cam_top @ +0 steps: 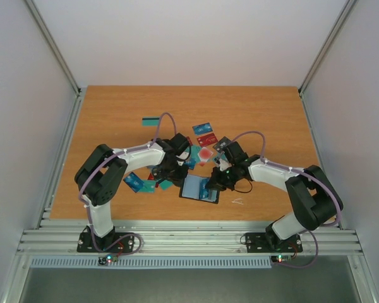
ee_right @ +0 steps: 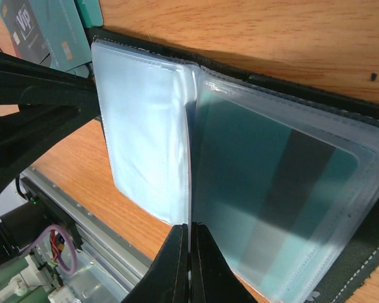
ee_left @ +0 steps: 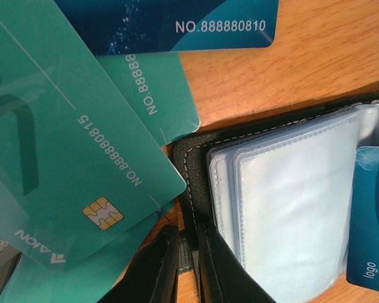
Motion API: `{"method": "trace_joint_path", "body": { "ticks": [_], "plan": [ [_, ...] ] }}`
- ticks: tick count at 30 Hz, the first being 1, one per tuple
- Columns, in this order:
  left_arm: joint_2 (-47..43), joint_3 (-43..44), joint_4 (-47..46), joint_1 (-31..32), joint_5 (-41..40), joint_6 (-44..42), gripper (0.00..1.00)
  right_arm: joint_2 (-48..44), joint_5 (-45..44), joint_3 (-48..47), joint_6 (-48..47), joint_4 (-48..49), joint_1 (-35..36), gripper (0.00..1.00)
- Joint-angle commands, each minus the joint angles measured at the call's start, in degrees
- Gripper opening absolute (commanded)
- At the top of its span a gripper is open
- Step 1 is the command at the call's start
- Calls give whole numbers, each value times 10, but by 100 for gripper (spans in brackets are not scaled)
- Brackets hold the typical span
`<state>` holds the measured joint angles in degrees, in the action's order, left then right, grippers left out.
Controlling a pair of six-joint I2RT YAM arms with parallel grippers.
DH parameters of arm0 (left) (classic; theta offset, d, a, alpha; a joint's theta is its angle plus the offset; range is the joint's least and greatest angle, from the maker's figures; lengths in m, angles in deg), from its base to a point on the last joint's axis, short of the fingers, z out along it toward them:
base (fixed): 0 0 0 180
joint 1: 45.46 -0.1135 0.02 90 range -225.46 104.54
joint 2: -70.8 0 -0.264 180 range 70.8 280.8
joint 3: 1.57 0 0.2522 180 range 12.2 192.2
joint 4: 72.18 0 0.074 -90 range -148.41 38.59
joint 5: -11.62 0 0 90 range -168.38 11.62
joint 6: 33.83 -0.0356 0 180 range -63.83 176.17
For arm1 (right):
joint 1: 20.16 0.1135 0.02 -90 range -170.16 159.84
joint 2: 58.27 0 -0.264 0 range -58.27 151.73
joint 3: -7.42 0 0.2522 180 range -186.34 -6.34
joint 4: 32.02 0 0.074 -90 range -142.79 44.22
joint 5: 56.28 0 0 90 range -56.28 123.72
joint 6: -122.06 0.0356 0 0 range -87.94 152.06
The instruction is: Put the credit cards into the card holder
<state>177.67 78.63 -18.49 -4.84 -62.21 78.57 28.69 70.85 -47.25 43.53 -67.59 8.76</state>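
A black card holder point(cam_top: 199, 189) lies open on a wooden bench point(cam_top: 114, 113), near the front edge and between two robot arms. Its clear sleeves point(ee_right: 145, 126) are fanned upward.

The left gripper point(cam_top: 174, 173) is at the holder's left edge. In the left wrist view, the left gripper point(ee_left: 188, 237) has its jaws almost together, with the stitched black rim of the card holder point(ee_left: 189, 158) pinched between them.

The right gripper point(cam_top: 216, 183) is at the holder's right side. In the right wrist view, the right gripper point(ee_right: 189, 230) has its jaws pressed fully together at the near edge of the sleeves. Whether a sleeve is caught between them cannot be told.

One sleeve right of the holder's fold already holds a teal card point(ee_right: 271, 177).

Loose credit cards point(cam_top: 202, 128) lie scattered behind and to the left of the holder in blue, red and teal. One teal card with a gold chip point(ee_left: 82, 158) sits tilted just left of the holder's rim, overlapping other cards. A blue card point(ee_left: 177, 25) lies just beyond it.
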Motion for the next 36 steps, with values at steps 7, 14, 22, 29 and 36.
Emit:
{"method": "trace_joint_path", "body": {
  "ticks": [7,14,22,29,36],
  "plan": [
    [35,-6,-19,2,13,-14,11,18,4,-8,-6,28,-3,1],
    [37,-2,-17,2,22,-17,10,30,6,-17,-17,33,-3,1],
    [42,-2,-16,2,24,-18,10,32,8,-21,-21,43,-4,1],
    [44,1,-13,2,23,-18,10,36,13,-18,-21,63,-10,1],
    [45,-3,-12,2,27,-14,9,43,34,-11,-20,97,-10,1]
  ]
}}
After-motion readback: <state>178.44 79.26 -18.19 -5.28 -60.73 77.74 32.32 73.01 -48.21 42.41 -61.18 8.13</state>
